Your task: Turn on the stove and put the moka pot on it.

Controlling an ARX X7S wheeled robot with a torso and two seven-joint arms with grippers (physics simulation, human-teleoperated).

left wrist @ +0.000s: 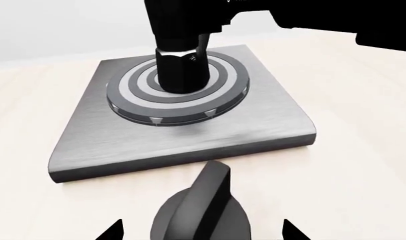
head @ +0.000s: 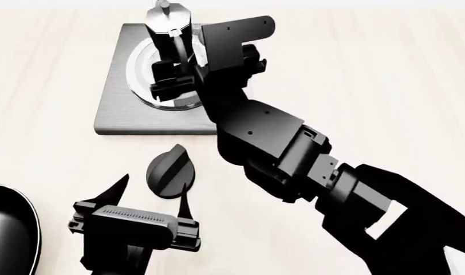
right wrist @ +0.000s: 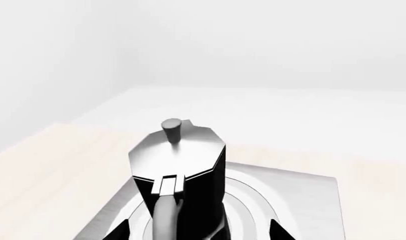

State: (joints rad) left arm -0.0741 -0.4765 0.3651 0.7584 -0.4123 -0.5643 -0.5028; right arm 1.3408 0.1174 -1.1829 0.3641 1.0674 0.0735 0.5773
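With pot [head: 169,31] upright on burner [left wrist: 177,92], mid-stove [head: 114,109] | right pincer [head: 173,81] spread around pot handle: lift clear without tipping | left pincer [head: 157,197] spread astride knob [head: 171,170]: pinch, twist on

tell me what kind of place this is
Probably a simulated kitchen worktop: a flat square grey metal stove plate with a ringed burner, a faceted silver-and-black moka pot on it, and a black frying pan on pale wood.
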